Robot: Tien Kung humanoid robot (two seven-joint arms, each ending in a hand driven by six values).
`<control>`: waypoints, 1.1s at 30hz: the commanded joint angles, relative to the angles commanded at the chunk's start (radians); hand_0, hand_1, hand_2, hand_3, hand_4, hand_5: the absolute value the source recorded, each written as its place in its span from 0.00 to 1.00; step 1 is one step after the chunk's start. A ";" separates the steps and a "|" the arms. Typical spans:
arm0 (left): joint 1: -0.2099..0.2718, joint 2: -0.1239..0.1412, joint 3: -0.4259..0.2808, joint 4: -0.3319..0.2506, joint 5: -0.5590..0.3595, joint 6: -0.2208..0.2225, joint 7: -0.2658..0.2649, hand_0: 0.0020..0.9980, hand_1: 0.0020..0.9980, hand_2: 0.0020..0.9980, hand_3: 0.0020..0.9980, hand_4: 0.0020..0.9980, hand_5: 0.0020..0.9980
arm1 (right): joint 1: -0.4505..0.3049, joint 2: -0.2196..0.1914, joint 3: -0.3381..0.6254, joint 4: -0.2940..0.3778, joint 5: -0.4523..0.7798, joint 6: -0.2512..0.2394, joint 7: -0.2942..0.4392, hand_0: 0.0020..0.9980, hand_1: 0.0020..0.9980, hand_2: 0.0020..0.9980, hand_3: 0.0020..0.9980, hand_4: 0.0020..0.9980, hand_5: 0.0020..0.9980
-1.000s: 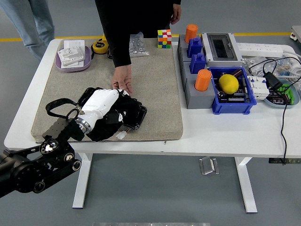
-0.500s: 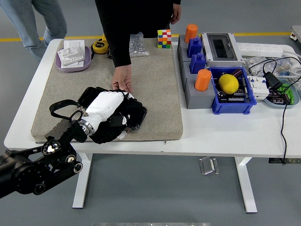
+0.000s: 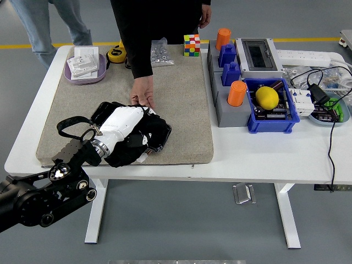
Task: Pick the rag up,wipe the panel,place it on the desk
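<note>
My left hand (image 3: 136,131), white-backed with black fingers, lies over a black panel (image 3: 161,133) on the grey mat (image 3: 181,93). Its fingers are curled down on a dark rag (image 3: 122,154) that bunches under the palm and presses on the panel. A small white bit (image 3: 142,158) sticks out at the panel's near edge. A person's hand (image 3: 143,98) rests on the panel's far edge. Most of the panel is hidden by my hand and the rag. My right arm is out of view.
A purple tray (image 3: 86,74) with white parts and a yellow tape measure (image 3: 116,53) sit at the back left. A colour cube (image 3: 192,45), grey and blue blocks with orange cylinders (image 3: 237,93), a blue bin (image 3: 273,124) with a yellow lemon (image 3: 267,98), and cables (image 3: 330,132) lie to the right.
My left hand stayed almost in place over the panel with the rag. The person's hand stays on the panel's far edge.
</note>
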 joint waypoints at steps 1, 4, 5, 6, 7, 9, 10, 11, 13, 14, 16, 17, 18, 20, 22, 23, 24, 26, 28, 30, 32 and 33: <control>0.001 0.000 -0.004 0.004 -0.001 0.003 0.000 0.23 0.33 0.47 0.32 0.23 0.00 | 0.000 0.000 -0.001 0.000 0.001 0.000 0.000 0.72 0.63 0.67 0.58 0.98 0.55; 0.007 0.001 -0.025 0.025 0.003 0.009 0.000 0.23 0.33 0.47 0.32 0.23 0.00 | -0.001 0.000 -0.001 0.000 0.001 0.000 0.000 0.72 0.63 0.67 0.58 0.98 0.55; 0.008 0.001 -0.029 0.030 0.003 0.010 0.000 0.23 0.33 0.47 0.32 0.23 0.00 | -0.001 0.000 -0.002 0.000 0.001 0.001 0.000 0.72 0.63 0.67 0.58 0.98 0.55; 0.009 0.003 -0.037 0.037 0.008 0.011 0.001 0.23 0.33 0.47 0.33 0.23 0.00 | -0.001 0.000 -0.001 0.000 -0.001 0.001 -0.001 0.72 0.63 0.67 0.58 0.98 0.55; 0.009 0.005 -0.045 0.045 0.010 0.013 0.001 0.23 0.33 0.47 0.33 0.23 0.00 | -0.001 0.000 -0.001 0.000 0.000 0.000 -0.001 0.72 0.63 0.67 0.58 0.98 0.55; 0.012 0.008 -0.060 0.056 0.015 0.014 0.002 0.23 0.33 0.47 0.33 0.23 0.00 | 0.000 0.000 0.001 0.000 -0.001 0.000 -0.001 0.72 0.63 0.67 0.58 0.98 0.55; 0.013 0.010 -0.066 0.063 0.015 0.016 0.001 0.23 0.33 0.47 0.33 0.23 0.00 | -0.001 0.000 0.001 0.000 0.001 0.000 -0.001 0.72 0.63 0.67 0.58 0.98 0.55; 0.014 0.013 -0.072 0.068 0.016 0.015 0.002 0.23 0.33 0.47 0.33 0.23 0.00 | -0.001 0.000 0.003 0.000 -0.001 0.000 -0.001 0.72 0.63 0.67 0.58 0.98 0.55; 0.018 0.016 -0.083 0.077 0.020 0.018 0.000 0.23 0.33 0.47 0.33 0.23 0.00 | -0.001 0.000 0.005 0.000 -0.001 0.000 -0.001 0.72 0.63 0.67 0.58 0.98 0.55; 0.019 0.017 -0.089 0.082 0.021 0.018 0.001 0.23 0.33 0.47 0.33 0.23 0.00 | -0.002 0.001 0.005 0.000 0.000 0.000 -0.001 0.72 0.63 0.67 0.58 0.98 0.55; 0.021 0.022 -0.099 0.092 0.025 0.019 0.000 0.23 0.33 0.47 0.33 0.23 0.00 | -0.002 0.001 0.006 0.000 -0.001 0.000 -0.001 0.72 0.63 0.67 0.58 0.98 0.55; 0.021 0.023 -0.103 0.096 0.026 0.019 0.000 0.23 0.33 0.47 0.33 0.23 0.00 | -0.002 0.001 0.005 0.000 -0.001 0.000 -0.001 0.72 0.63 0.67 0.58 0.98 0.55; 0.022 0.025 -0.107 0.099 0.028 0.019 -0.001 0.23 0.33 0.47 0.33 0.23 0.00 | -0.002 0.001 0.005 0.000 0.000 0.000 -0.001 0.72 0.63 0.67 0.58 0.98 0.55; 0.025 0.027 -0.119 0.110 0.033 0.019 0.000 0.23 0.33 0.47 0.33 0.23 0.00 | -0.001 0.001 0.004 0.000 0.001 0.000 -0.001 0.72 0.63 0.67 0.58 0.98 0.55; 0.028 0.028 -0.134 0.122 0.036 0.021 -0.001 0.23 0.33 0.47 0.33 0.23 0.00 | -0.001 0.001 0.005 0.000 0.000 0.000 -0.001 0.72 0.63 0.67 0.58 0.98 0.55; 0.029 0.029 -0.142 0.127 0.038 0.021 -0.001 0.23 0.33 0.47 0.33 0.23 0.00 | -0.001 0.001 0.006 0.000 0.000 -0.001 -0.001 0.72 0.63 0.67 0.58 0.98 0.55; 0.031 0.030 -0.148 0.132 0.041 0.020 -0.001 0.23 0.33 0.47 0.33 0.23 0.00 | -0.001 0.001 0.006 0.000 0.000 -0.001 -0.001 0.72 0.63 0.67 0.58 0.98 0.55; 0.034 0.033 -0.167 0.143 0.048 0.022 -0.002 0.23 0.33 0.47 0.33 0.23 0.00 | -0.001 0.002 0.006 0.000 0.000 -0.001 -0.002 0.72 0.63 0.67 0.58 0.98 0.55; 0.038 0.035 -0.186 0.154 0.052 0.024 -0.002 0.23 0.33 0.47 0.33 0.23 0.00 | -0.002 0.002 0.007 0.000 0.000 -0.001 -0.001 0.72 0.63 0.67 0.58 0.98 0.55; 0.040 0.038 -0.198 0.163 0.056 0.024 -0.003 0.23 0.33 0.47 0.33 0.23 0.00 | -0.003 0.002 0.006 0.000 0.001 -0.001 -0.001 0.72 0.63 0.67 0.58 0.98 0.55; 0.041 0.041 -0.208 0.175 0.059 0.025 -0.005 0.23 0.33 0.47 0.33 0.23 0.00 | -0.003 0.003 0.009 0.000 -0.001 -0.002 -0.001 0.72 0.63 0.67 0.58 0.98 0.55; 0.042 0.042 -0.215 0.179 0.062 0.024 -0.004 0.23 0.33 0.47 0.33 0.23 0.00 | -0.003 0.003 0.008 0.000 0.001 -0.002 0.000 0.72 0.63 0.67 0.58 0.98 0.55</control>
